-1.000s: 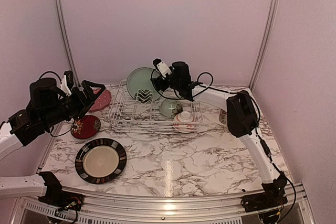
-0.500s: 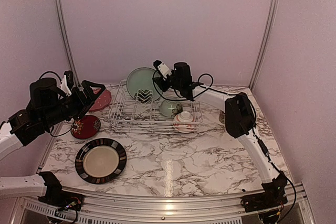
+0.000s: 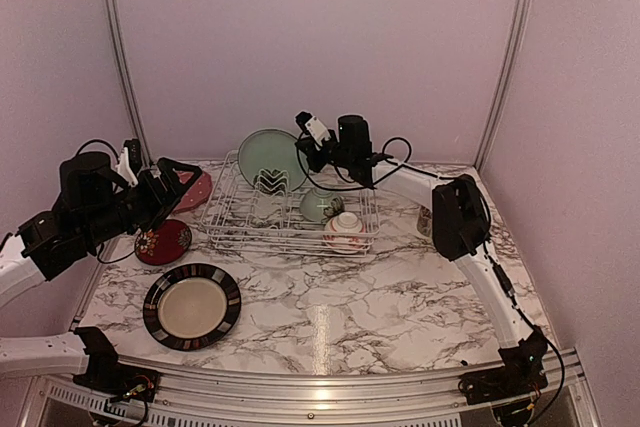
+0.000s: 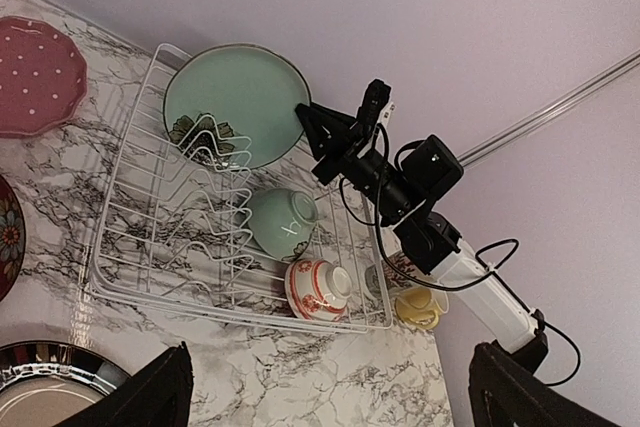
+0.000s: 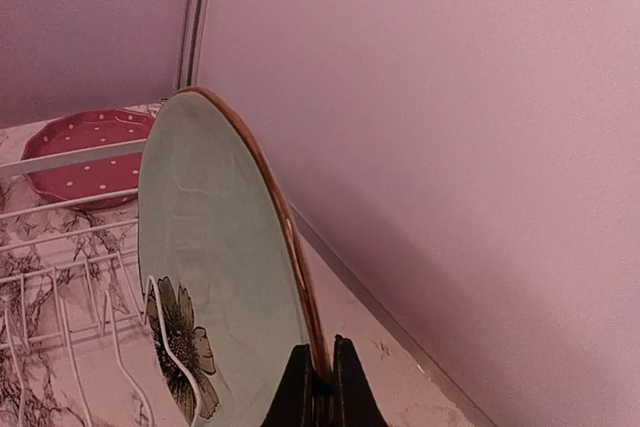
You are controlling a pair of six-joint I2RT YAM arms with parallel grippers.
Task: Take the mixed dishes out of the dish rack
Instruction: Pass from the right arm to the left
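The right gripper (image 5: 320, 375) was clenched on the rim of the round pale green flowered ceramic plate (image 5: 215, 277), which stood on edge in the far-left corner of the white wire dish rack (image 3: 232, 219). So thin a pinch could let it swivel or catch the prongs on lifting. The rack also held a pale green cup (image 3: 318, 205) and a red-and-white patterned bowl (image 3: 346, 231) towards its right end; the left gripper (image 3: 176, 175) hung open.

Wall (image 5: 450, 147) just behind green plate (image 5: 205, 247); rack prongs (image 5: 62, 319) crowd beneath.
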